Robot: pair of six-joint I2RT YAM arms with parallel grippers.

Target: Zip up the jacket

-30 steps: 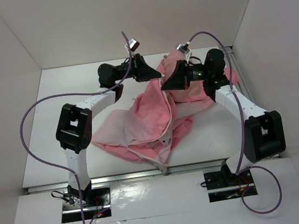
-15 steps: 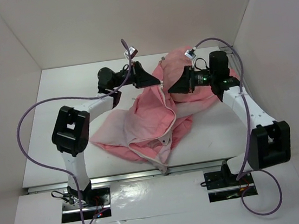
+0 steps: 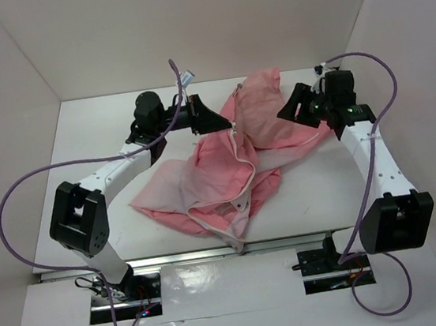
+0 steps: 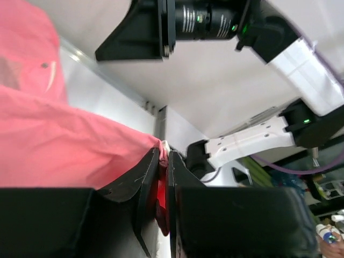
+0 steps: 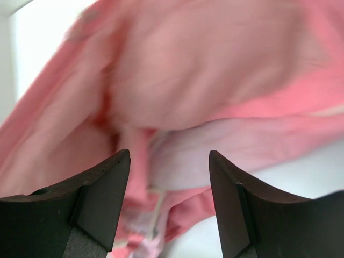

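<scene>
Left to right: the left pincer [image 3: 227,124] reached from the left toward the middle of the table [image 3: 317,190] and met the upper left edge of the jacket [image 3: 219,175]. In the left wrist view this pincer [image 4: 163,161] was nearly closed, its jaws narrow, with a fold of pink cloth nipped between them. The jacket lay crumpled at the centre of the table, unzipped. Its paler lining was turned up on the left side, and its far part was bunched into a raised mound toward the back. The light zipper [image 3: 242,153] ran down the open front toward the near edge. To the right, the right pincer [image 3: 282,115] stood beside the raised mound. Whether it touched the cloth could not be told from above. In the right wrist view its fingers [image 5: 102,204] were spread wide and held nothing, with the blurred jacket [image 5: 215,70] lying beyond them.
</scene>
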